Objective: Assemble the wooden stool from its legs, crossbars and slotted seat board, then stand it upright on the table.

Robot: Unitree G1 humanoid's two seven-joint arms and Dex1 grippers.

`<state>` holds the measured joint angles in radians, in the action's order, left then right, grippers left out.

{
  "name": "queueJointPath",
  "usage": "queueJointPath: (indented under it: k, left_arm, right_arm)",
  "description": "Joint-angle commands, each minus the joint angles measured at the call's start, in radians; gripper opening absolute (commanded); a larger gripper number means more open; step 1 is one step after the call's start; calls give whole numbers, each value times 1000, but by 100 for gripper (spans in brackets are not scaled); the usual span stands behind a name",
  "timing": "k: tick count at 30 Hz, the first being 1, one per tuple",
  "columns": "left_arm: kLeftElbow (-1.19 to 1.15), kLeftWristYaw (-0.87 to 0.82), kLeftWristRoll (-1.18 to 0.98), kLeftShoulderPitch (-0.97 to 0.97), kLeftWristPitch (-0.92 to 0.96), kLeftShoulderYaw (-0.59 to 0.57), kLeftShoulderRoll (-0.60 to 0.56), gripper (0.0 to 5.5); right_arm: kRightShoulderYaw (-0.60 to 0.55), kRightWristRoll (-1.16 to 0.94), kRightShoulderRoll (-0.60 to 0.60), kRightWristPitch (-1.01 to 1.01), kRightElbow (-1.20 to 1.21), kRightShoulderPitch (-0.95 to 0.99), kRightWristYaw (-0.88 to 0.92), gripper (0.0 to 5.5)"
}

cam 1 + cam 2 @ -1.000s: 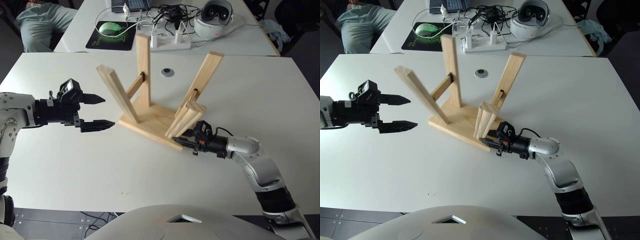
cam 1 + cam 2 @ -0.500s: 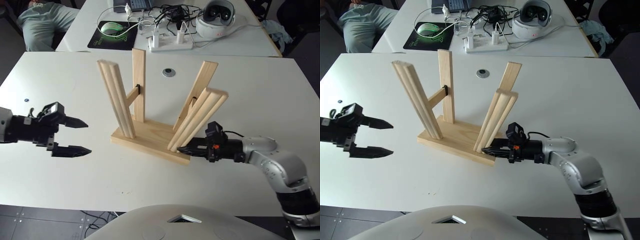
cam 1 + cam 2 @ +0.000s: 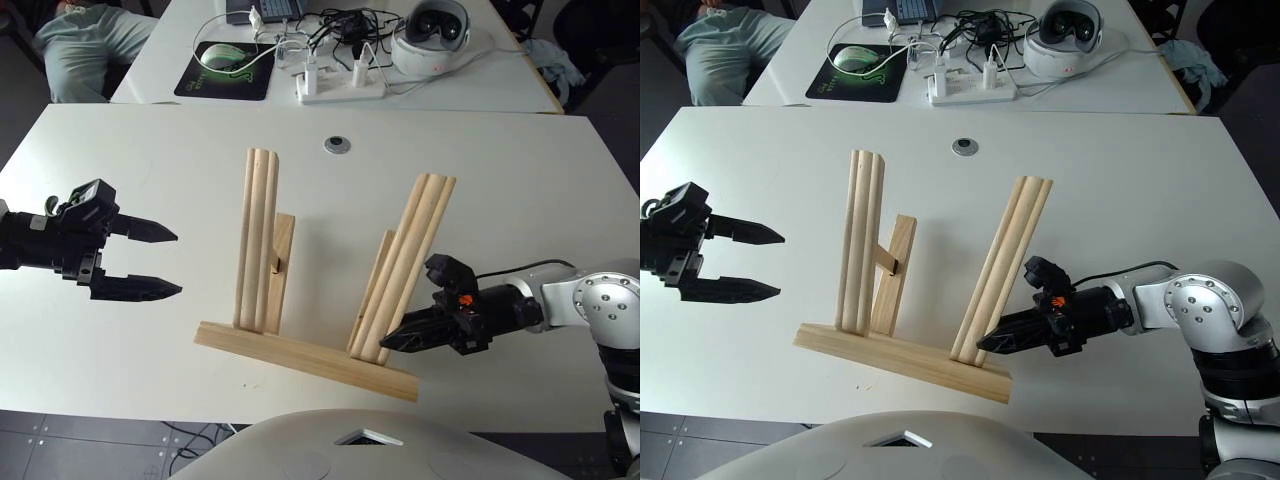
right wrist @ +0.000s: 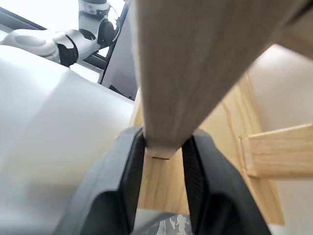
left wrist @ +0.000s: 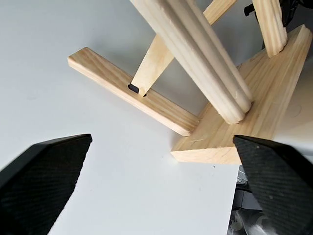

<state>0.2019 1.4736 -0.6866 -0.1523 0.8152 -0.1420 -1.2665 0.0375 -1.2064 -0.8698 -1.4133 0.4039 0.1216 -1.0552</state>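
The stool [image 3: 262, 250] has swung round to the surface's [image 3: 520, 190] near edge and lies on its side, pale seat board [image 3: 300, 352] on edge and grooved legs pointing to the far edge. The right tool [image 3: 390, 343], its arm stretched low from the right edge, pinches the base of the right leg [image 3: 408, 260]. The left tool [image 3: 178, 263] hovers level near the left edge, fingers spread wide.

Near table [image 3: 520, 180]: white top; a round grey grommet [image 3: 338, 144] is set in it toward the far edge.
Far table [image 3: 470, 92]: white, directly behind.
Mouse pad [image 3: 195, 85]: dark, bearing a green-lit mouse [image 3: 222, 58].
Power strip [image 3: 340, 88]: white, with plugs; black cables [image 3: 345, 25] tangled beside it.
Headset [image 3: 432, 35]: white shell, dark visor; possibly a VR unit.
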Motion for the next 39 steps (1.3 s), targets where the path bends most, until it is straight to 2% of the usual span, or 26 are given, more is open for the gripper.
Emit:
queueJointPath:
  k: [1,3,4,9,17,22,24,26,29,31,34,39]
  left_arm:
    - [38,-28,-20,30,38,-13,10,540]
    - [51,-39,-32,41,51,-18,16,540]
    - [56,-44,-37,47,54,-22,18,540]
    - [79,-63,-59,85,73,-45,27,540]
    - [99,-62,-81,190,86,-112,30,540]
    - [112,-71,-90,287,91,-153,57,540]
    - [121,-71,-90,337,90,-173,69,540]
    - [148,-70,-92,414,93,-227,87,540]
    - [166,-67,-88,489,93,-303,104,540]
    - [163,-59,-79,515,85,-337,103,540]
    - [148,-44,-71,546,77,-388,98,540]
    - [127,-26,-48,590,62,-425,94,540]
  right_arm:
    - [17,83,-9,54,-8,-84,55,106]
    - [25,97,-3,76,-19,-107,72,106]
    - [25,94,2,84,-27,-113,72,141]
    - [1,71,22,105,-77,-90,62,198]
    - [-104,-20,26,67,-125,-87,80,315]
    - [-206,-2,14,108,-152,-120,94,319]
    - [-260,53,12,190,-148,-159,94,319]
    - [-272,265,-32,451,-118,-272,28,319]
    - [-266,473,-76,721,-90,-417,-69,319]
    - [-283,482,-73,757,-72,-456,-108,319]
    - [-263,617,-73,975,-36,-554,-181,319]
    - [-261,692,-72,1164,9,-643,-289,319]
